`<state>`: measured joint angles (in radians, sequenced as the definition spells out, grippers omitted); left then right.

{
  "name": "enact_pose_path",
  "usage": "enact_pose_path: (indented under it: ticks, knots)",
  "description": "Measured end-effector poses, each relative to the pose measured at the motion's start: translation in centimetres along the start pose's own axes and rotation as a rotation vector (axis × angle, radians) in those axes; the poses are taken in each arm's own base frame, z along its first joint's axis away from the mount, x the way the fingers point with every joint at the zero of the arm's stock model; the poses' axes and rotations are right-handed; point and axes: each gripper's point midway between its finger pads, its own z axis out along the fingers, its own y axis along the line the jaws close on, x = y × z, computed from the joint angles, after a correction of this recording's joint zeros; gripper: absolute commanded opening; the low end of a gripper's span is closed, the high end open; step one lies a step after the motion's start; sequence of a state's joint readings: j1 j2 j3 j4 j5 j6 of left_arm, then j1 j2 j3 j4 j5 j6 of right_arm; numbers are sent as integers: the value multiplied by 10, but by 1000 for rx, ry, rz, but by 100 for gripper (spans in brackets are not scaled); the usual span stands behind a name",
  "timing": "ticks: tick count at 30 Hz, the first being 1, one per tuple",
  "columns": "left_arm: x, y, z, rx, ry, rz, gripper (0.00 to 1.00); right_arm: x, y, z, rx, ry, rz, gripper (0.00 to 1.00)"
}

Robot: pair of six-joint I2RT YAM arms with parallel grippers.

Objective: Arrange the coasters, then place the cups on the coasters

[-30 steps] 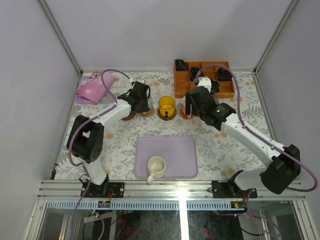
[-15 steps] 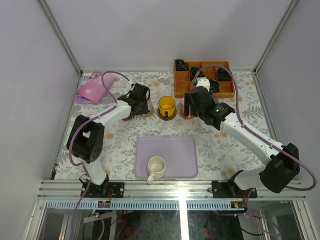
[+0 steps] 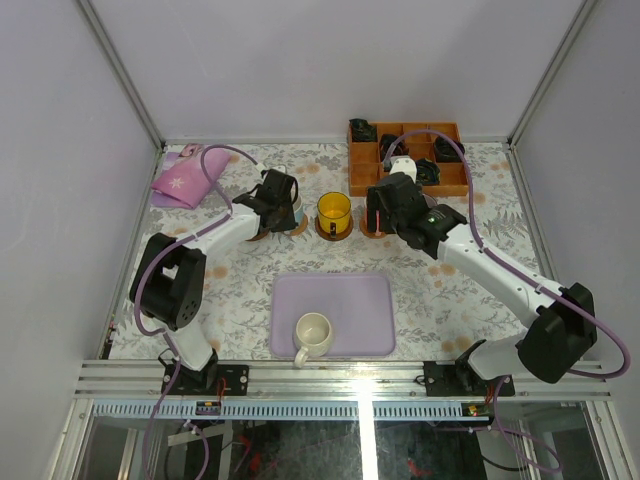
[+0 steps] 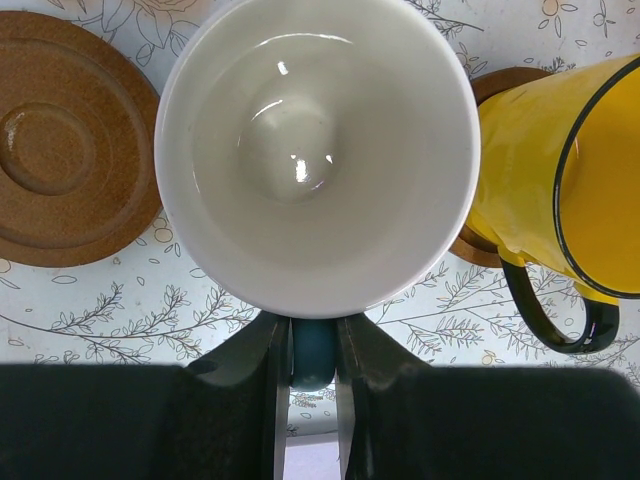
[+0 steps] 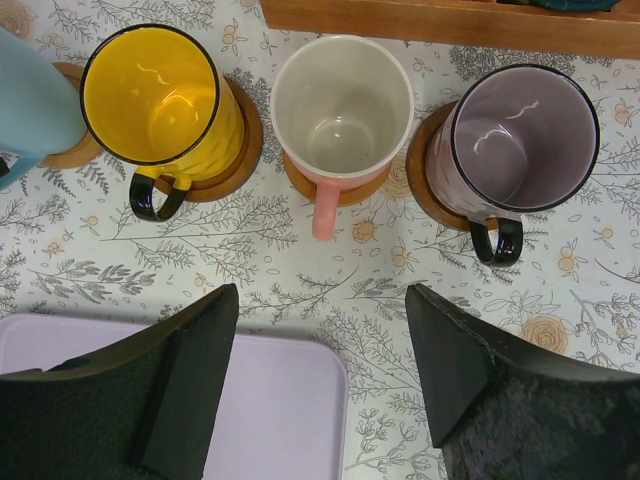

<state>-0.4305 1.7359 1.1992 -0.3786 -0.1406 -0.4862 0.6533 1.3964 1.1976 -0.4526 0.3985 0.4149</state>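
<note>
Tool (image 5: pixel 320 300) at right now no nearer box (image 5: pixel 450 20)

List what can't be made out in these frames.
Top view: pink cup and purple cup mostly hidden under the right hand.
Left wrist: what lies under the blue cup; the cup itself covers that spot.
Right wrist: the blue cup is cut off by the left edge.
Box: dark contents too small in top view; cut off by the top edge in right wrist.
</note>
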Motion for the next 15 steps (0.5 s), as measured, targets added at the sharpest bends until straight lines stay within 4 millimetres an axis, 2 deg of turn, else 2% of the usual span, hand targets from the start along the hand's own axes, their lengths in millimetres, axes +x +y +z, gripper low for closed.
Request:
enact_pose_path:
  ticks: [4, 15]
  knots:
    - [0, 0, 0, 1, 0, 0, 1, 0, 0, 0, 0, 0, 0, 75]
    - [0, -1, 0, 5, 3, 1, 27, 1, 1, 2, 1, 4, -2, 74]
